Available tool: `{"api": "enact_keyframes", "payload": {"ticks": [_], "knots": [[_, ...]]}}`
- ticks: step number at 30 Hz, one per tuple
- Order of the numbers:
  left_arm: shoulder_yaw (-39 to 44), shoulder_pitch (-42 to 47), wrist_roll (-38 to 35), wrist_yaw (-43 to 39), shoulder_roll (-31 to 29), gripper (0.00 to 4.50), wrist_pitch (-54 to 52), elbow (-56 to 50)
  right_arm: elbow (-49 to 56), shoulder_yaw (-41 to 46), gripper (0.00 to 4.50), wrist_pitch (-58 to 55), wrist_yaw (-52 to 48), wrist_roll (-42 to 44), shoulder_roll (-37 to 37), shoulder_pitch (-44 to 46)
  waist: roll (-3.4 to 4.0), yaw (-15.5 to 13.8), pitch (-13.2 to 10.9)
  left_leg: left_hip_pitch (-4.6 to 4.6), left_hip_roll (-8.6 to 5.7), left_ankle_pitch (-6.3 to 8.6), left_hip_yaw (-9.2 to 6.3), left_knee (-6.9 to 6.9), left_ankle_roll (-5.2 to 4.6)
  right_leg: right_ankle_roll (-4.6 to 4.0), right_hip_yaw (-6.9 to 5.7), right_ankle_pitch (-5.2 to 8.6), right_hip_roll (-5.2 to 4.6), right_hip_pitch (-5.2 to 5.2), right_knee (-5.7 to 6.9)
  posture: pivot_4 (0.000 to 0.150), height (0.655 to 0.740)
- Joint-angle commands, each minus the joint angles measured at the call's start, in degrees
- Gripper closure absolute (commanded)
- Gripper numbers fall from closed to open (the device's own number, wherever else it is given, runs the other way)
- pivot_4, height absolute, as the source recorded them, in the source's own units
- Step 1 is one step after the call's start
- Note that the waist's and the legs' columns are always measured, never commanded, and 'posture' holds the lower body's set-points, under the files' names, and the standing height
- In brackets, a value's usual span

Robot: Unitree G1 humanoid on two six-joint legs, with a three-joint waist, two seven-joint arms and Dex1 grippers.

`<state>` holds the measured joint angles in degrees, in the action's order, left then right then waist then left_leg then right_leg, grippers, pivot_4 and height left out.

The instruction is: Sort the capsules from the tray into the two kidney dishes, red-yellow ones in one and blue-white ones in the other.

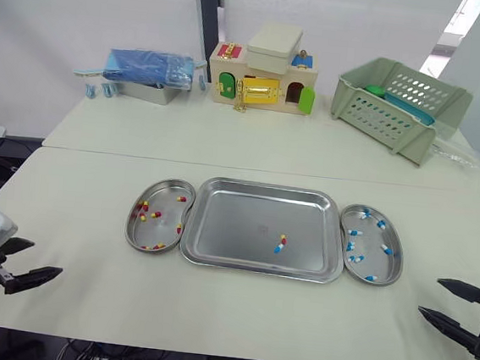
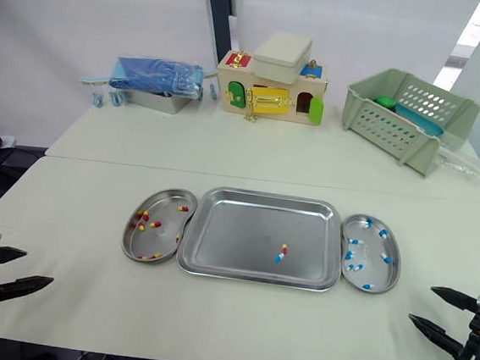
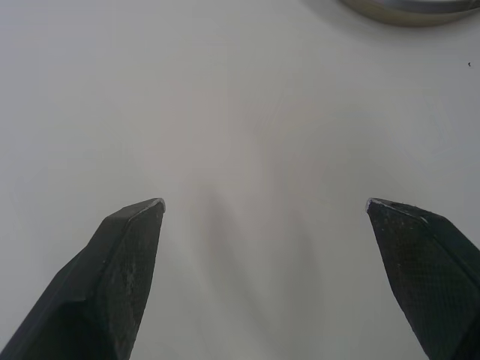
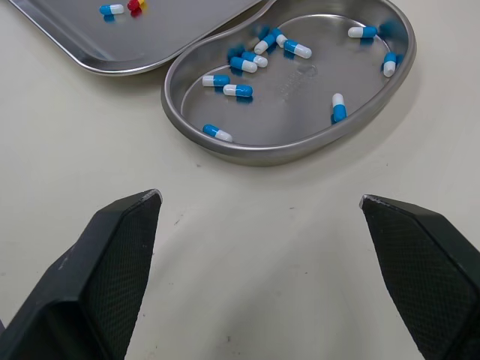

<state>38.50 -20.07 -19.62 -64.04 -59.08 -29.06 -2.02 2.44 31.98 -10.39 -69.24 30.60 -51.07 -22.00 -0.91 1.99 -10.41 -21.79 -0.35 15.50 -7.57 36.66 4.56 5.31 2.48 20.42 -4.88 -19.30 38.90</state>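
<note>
Left gripper [image 1: 47, 258] and right gripper [image 1: 429, 296] at near desk [image 1: 210, 313] edge, both spread wide, empty. Tray [image 1: 235, 231]: red-yellow capsule [image 1: 283, 239] just beside blue-white capsule [image 1: 278, 248], right of centre. Likely light, smooth, skids on steel. Pinch one across mid-body. Left dish [image 1: 131, 229] and right dish [image 1: 399, 257] flank tray.

Left gripper [image 1: 47, 258] and right gripper [image 1: 429, 297] hover low (fingers [image 3: 127, 247] spread wide).
</note>
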Motion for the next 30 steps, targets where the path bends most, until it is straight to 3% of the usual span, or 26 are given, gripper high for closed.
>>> {"api": "enact_keyframes", "payload": {"ticks": [1,10,18,21,25,30], "knots": [[3.9,-1.0,-2.4,-2.1,2.4,0.03,5.1,-3.9,1.3,1.8,0.00,0.1,-1.2,0.4,-0.9,0.1,0.00,-0.1,0.0,-0.01,0.00,0.00,0.00,0.00,0.00,0.00,-0.01,0.00,0.00,0.00,-0.01,0.150,0.7400],[0.8,-1.4,-13.0,-7.8,13.0,0.03,14.6,-18.2,4.5,1.8,0.00,-5.5,-2.8,2.8,-2.5,1.6,0.03,0.0,0.0,-0.02,0.00,0.00,0.02,0.04,0.01,0.00,0.01,0.00,-0.02,0.02,-0.02,0.150,0.7400],[-7.9,-6.3,-13.4,-11.1,22.8,0.03,26.5,-23.1,21.1,1.3,0.00,-20.4,1.4,11.4,-5.9,3.9,0.06,-0.1,0.0,-0.02,0.01,0.00,0.02,0.09,0.00,0.00,0.00,-0.01,0.01,0.06,-0.01,0.150,0.7400],[-10.8,-6.2,-13.3,-10.8,25.2,0.03,29.8,-22.5,24.8,-3.3,0.00,-24.5,2.7,13.3,-9.3,10.3,0.07,-0.2,0.0,-0.01,-0.02,0.00,0.04,0.17,0.00,0.03,0.04,-0.02,0.00,0.10,-0.02,0.150,0.7400],[-14.3,-8.1,-12.5,-11.1,29.0,0.03,35.3,-21.6,23.3,-17.6,0.00,-28.1,1.4,12.4,-12.8,29.7,0.04,0.6,0.0,-0.03,0.00,0.00,-0.01,0.17,0.00,0.02,-0.01,-0.03,0.02,0.08,-0.02,0.150,0.7400],[-16.8,-10.8,-12.5,-10.9,29.9,0.03,37.7,-21.3,17.9,-35.8,0.00,-26.4,-4.9,3.8,-9.7,48.7,0.02,0.2,0.0,-0.12,0.01,0.00,-0.08,0.12,0.00,0.01,-0.08,-0.02,0.02,0.00,-0.09,0.150,0.7400]]}}
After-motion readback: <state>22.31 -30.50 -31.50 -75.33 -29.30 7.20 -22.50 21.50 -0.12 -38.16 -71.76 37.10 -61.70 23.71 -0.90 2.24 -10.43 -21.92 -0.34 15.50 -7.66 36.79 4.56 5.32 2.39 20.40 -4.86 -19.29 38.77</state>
